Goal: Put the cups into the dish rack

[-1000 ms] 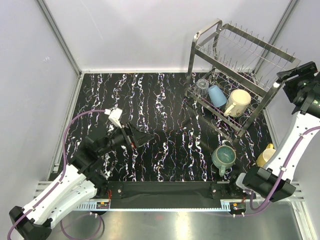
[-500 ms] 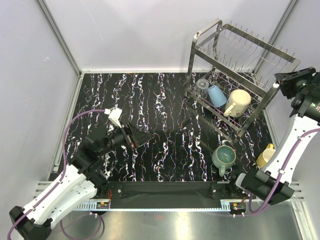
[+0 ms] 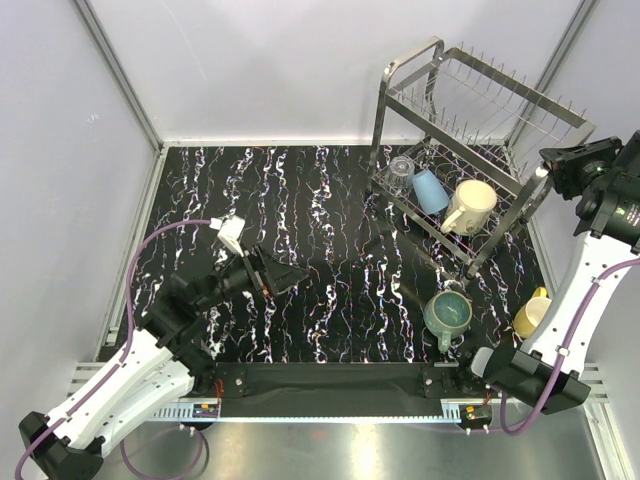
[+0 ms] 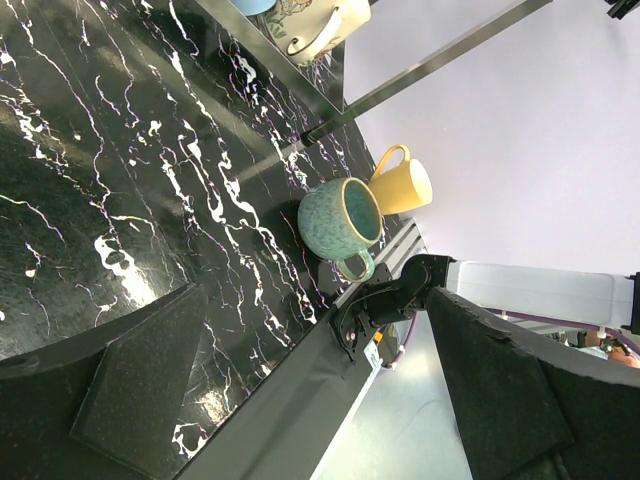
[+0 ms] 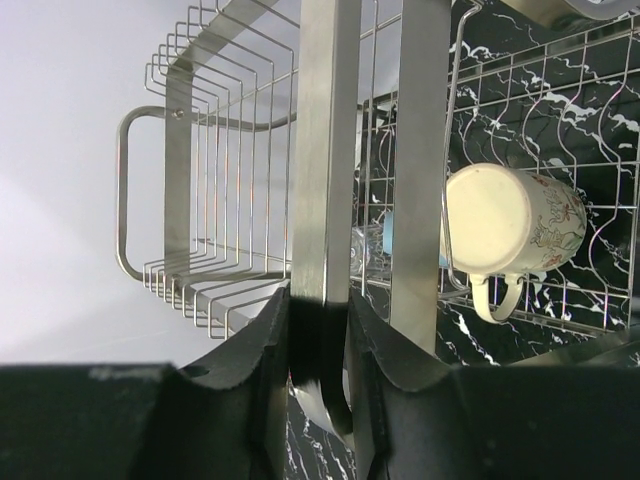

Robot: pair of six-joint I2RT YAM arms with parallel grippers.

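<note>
Right wrist view: right gripper [image 5: 318,330] is clamped narrow on a steel frame strip of the rack [image 5: 322,150], which stands at the table's [image 3: 300,200] far right. The cream mug [image 5: 510,225] stands upside down in the lower tier, next to the blue cup [image 3: 432,190] and glass [image 3: 402,172]. Teal mug [image 3: 448,312] and yellow mug [image 3: 530,315] sit on the table outside the rack, near the right arm's base, while the left gripper [image 3: 285,272] hangs wide open and empty over the table's left side, well apart from all cups.
</note>
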